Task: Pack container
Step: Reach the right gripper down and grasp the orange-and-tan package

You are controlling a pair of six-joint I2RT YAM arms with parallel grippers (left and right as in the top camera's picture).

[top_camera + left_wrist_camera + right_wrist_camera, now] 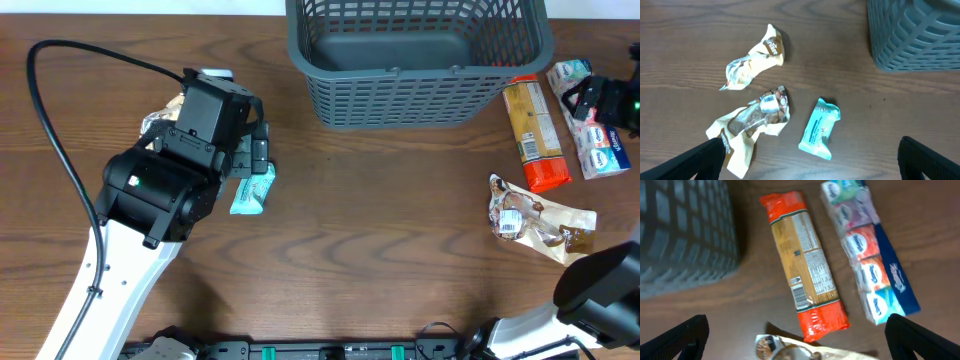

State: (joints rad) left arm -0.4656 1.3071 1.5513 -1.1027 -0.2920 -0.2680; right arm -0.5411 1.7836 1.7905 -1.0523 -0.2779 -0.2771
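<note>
Left tool (pixel 256 152) spread wide, empty, above teal packet (pixel 252 190) left of container (pixel 420 72) | right tool (pixel 583 98) spread wide, empty, above tissue pack (pixel 867 255) right of container

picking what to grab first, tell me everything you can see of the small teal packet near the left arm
The teal packet is a small, flat wrapper of shiny film that looks sealed, with white print and crimped ends. It lies flat, slightly askew, on the wooden table; nothing touches it. A crumpled tan wrapper lies close beside it, apart.
</note>
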